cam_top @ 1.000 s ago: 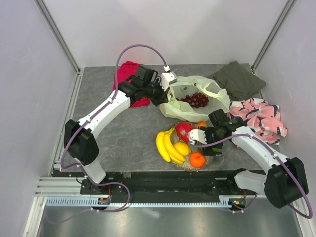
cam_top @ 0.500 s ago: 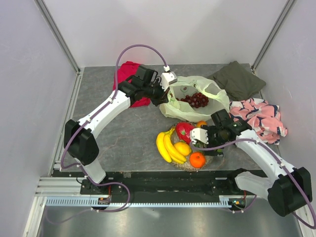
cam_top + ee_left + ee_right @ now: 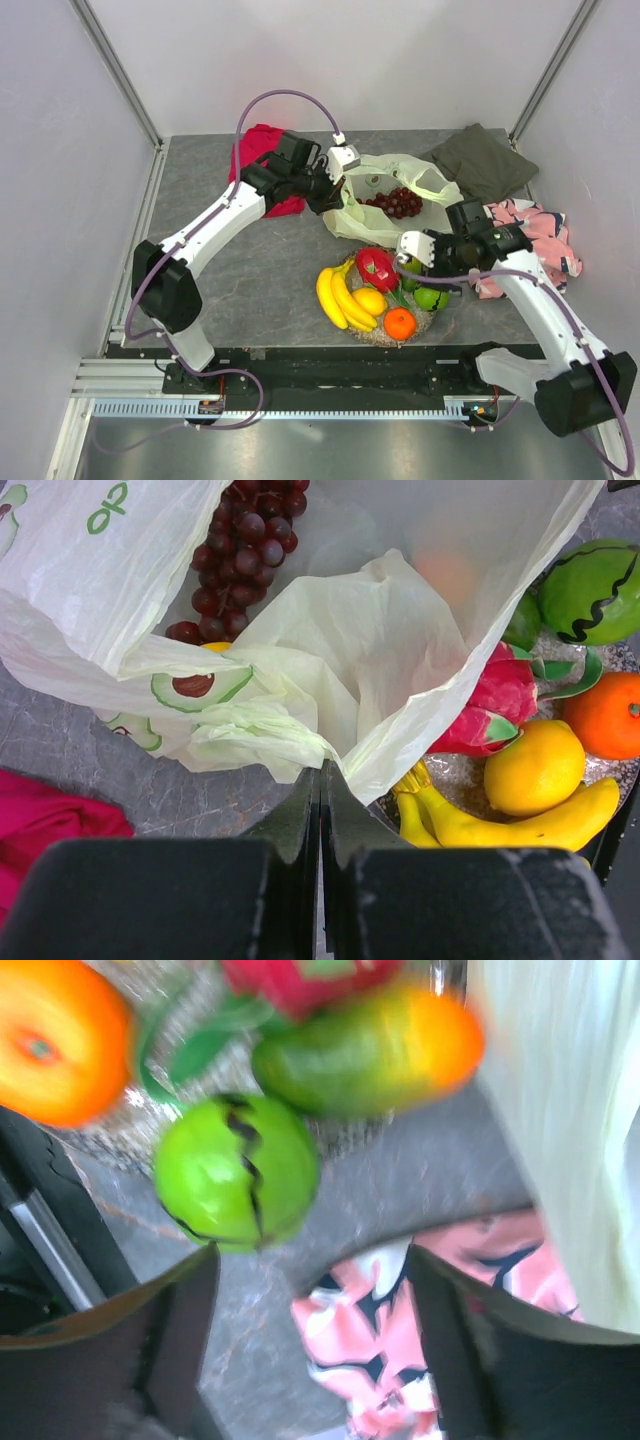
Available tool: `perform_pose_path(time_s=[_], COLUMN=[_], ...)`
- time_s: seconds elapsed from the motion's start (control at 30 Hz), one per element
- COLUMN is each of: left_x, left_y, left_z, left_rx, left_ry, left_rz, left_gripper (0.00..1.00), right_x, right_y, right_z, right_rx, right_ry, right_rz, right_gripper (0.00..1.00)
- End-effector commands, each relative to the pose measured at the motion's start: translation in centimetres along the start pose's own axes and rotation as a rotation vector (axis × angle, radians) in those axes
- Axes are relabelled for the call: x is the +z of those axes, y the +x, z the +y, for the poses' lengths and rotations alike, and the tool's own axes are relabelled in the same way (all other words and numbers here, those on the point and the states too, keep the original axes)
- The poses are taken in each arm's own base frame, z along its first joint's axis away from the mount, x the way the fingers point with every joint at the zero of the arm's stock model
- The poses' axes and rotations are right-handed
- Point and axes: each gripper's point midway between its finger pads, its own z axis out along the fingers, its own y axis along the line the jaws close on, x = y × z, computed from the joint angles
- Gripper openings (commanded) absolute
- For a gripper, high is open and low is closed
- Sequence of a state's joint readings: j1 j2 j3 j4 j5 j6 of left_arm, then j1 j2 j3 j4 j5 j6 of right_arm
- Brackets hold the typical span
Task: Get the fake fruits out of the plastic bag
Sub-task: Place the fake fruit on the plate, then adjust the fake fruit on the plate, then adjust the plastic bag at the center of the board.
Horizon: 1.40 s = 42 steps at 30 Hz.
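1. Nearest the arm bases, I am watching the round dish (image 3: 378,338) sitting on the table (image 3: 250,270) with fake fruits lying on it: the banana bunch (image 3: 338,297), lemon (image 3: 369,301), orange (image 3: 400,323), dragon fruit (image 3: 376,264) and, at its right edge, the striped melon (image 3: 431,298).
2. Just past the melon, the right gripper (image 3: 312,1270) is hanging with its jaws spread wide and nothing between them. Its wrist camera is looking down on the melon, a mango (image 3: 370,1050) and the pink patterned cloth (image 3: 530,235).
3. Behind the dish, the plastic bag (image 3: 440,205) is lying open, and the dark grapes (image 3: 397,202) are resting inside it.
4. At the bag's left edge, the left gripper (image 3: 320,785) is pinching the thin plastic, fingers pressed together.
5. Farthest back, a red cloth (image 3: 262,140) is lying under the left arm and an olive cloth (image 3: 483,160) is lying near the right corner.
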<state>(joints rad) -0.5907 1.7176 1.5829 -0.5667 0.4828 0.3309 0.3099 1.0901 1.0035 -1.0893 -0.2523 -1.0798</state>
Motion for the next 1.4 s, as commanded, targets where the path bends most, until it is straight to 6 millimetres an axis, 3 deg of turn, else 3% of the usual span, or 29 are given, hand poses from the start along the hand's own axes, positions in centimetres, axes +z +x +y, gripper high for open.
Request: perform_pose_path(time_s=[0.0,0.07,0.13,0.3,0.43,0.73,0.87,0.97,1.03,1.1,1.17,1.2,1.27,1.3,1.37], left_x=[0.0,-0.1,-0.2,-0.3,-0.5,-0.2,-0.2,-0.1,-0.1,-0.2,-0.3,-0.3,-0.3,-0.2,-0.3], left_y=[-2.3,-2.3,-2.2,-2.1,-2.0,-1.7,-1.6,-1.4,-1.5,-1.5,-1.7,-1.7,-1.8,-1.7,-1.5], left_z=[-0.1,0.0,0.0,-0.1,0.0,0.0,0.1,-0.1,0.0,-0.1,-0.2,-0.3,-0.5,-0.7,-1.0], left_rx=[-0.001,0.002,0.002,0.001,0.007,0.001,0.002,0.002,0.0,0.002,0.004,0.004,-0.005,-0.009,-0.021], left_ry=[0.018,0.011,0.01,0.007,-0.004,0.002,-0.002,0.004,0.004,0.007,0.013,0.017,0.028,0.035,0.047], left_rz=[-0.059,-0.059,-0.058,-0.056,-0.053,-0.046,-0.044,-0.039,-0.041,-0.043,-0.048,-0.05,-0.053,-0.052,-0.05], left_gripper=[0.01,0.01,0.02,0.01,0.02,0.02,0.01,0.02,0.02,0.02,0.02,0.02,0.02,0.02,0.01], right_x=[0.7,1.1,1.4,3.6,4.9,5.8,6.2,6.1,4.9,2.7,0.1,-1.7,-4.4,-6.4,-7.8], right_y=[4.4,5.7,6.3,7.6,6.9,3.9,4.3,4.7,5.5,6.4,6.3,5.1,3.3,1.7,-1.0], right_z=[-0.5,-1.0,-1.2,1.0,1.6,2.1,1.8,0.2,-1.8,-4.2,-5.0,-6.5,-5.8,-6.0,-6.1], right_rx=[0.116,0.155,0.126,0.08,0.108,0.069,0.093,0.142,0.188,0.194,0.163,0.121,0.075,0.059,0.062], right_ry=[-0.046,-0.067,-0.081,-0.181,-0.252,-0.31,-0.286,-0.225,-0.159,-0.073,-0.029,0.023,0.005,0.015,0.003], right_rz=[0.113,0.138,0.152,0.167,0.154,0.121,0.147,0.17,0.188,0.193,0.186,0.139,0.078,0.038,-0.074], right_gripper=[0.72,0.42,0.31,0.29,0.29,0.31,0.32,0.32,0.34,0.44,0.53,0.59,0.83,0.87,0.91])
